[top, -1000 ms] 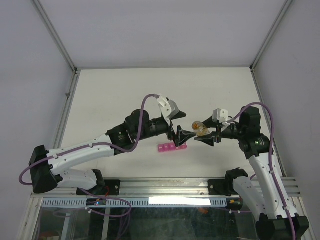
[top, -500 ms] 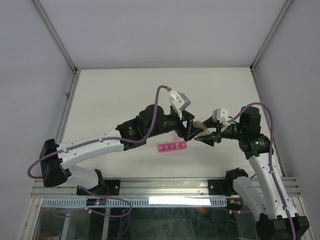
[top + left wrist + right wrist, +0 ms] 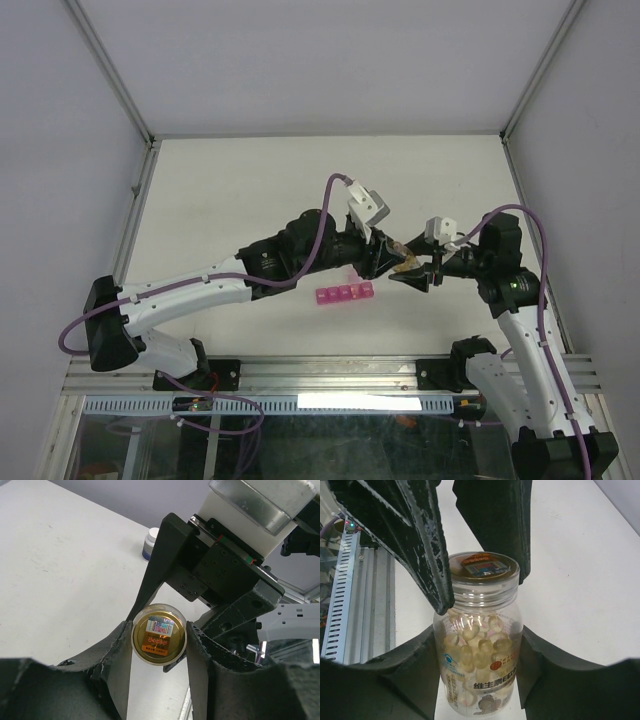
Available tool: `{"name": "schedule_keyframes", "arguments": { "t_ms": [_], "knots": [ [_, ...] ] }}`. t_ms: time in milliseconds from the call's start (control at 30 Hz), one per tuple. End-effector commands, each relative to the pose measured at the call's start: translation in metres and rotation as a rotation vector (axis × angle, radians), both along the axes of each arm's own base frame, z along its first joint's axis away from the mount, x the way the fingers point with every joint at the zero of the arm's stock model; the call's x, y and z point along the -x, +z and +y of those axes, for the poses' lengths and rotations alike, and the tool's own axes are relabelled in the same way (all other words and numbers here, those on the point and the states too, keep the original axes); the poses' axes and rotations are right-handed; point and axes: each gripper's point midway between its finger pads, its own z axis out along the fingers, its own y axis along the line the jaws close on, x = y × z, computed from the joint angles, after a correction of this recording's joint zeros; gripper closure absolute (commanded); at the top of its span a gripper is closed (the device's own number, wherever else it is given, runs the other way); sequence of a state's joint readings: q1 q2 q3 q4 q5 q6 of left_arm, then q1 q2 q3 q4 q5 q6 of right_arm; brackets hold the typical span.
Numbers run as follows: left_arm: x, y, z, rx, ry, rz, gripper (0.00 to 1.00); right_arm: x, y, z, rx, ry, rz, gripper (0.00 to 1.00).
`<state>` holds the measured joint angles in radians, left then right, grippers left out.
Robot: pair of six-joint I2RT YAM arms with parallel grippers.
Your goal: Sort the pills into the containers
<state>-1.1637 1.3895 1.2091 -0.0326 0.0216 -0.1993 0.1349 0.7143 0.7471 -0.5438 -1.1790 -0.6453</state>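
Note:
A clear bottle (image 3: 480,665) full of yellow pills (image 3: 475,640) is held in mid-air, and my right gripper (image 3: 479,647) is shut on its body. The gold cap (image 3: 159,633) of the bottle faces my left gripper (image 3: 159,630), whose two fingers press on the cap's left and right sides. From above, the two grippers meet at the bottle (image 3: 404,256), the left gripper (image 3: 385,258) coming from the left and the right gripper (image 3: 415,272) from the right. The magenta containers (image 3: 344,294) lie flat on the table just in front of and below them, lids down.
A small white bottle with a blue band (image 3: 150,544) stands on the table beyond the grippers. The white table (image 3: 250,190) is walled by grey panels with metal rails (image 3: 130,205) on the left and right. Both arm bases sit at the near edge.
My left arm has swung right to the bottle, and its fingers have come together from wide open onto the cap. The right arm and the bottle have stayed in place.

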Motion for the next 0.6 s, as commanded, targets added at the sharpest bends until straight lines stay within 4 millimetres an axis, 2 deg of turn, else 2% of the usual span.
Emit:
{"name": "schedule_keyframes", "arguments": {
  "t_ms": [0, 133, 233, 433, 467, 567],
  "knots": [
    [0.011, 0.024, -0.002, 0.023, -0.091, -0.087, 0.9, -0.001, 0.019, 0.002, -0.023, 0.019, -0.071, 1.0],
    [0.023, 0.021, 0.0, -0.001, -0.188, -0.181, 1.0, -0.001, 0.019, 0.002, -0.023, 0.017, -0.07, 1.0],
    [0.027, 0.016, 0.001, -0.017, -0.244, -0.223, 1.0, -0.001, 0.018, 0.002, -0.024, 0.02, -0.068, 1.0],
    [0.024, 0.012, 0.001, -0.014, -0.273, -0.192, 1.0, -0.001, 0.018, 0.002, -0.025, 0.021, -0.066, 0.98],
    [0.023, 0.012, 0.001, -0.011, -0.268, -0.185, 1.0, -0.001, 0.018, 0.002, -0.025, 0.022, -0.067, 0.91],
    [0.02, 0.012, 0.003, -0.009, -0.254, -0.171, 1.0, 0.0, 0.018, 0.002, -0.026, 0.024, -0.072, 0.52]
  ]
}}
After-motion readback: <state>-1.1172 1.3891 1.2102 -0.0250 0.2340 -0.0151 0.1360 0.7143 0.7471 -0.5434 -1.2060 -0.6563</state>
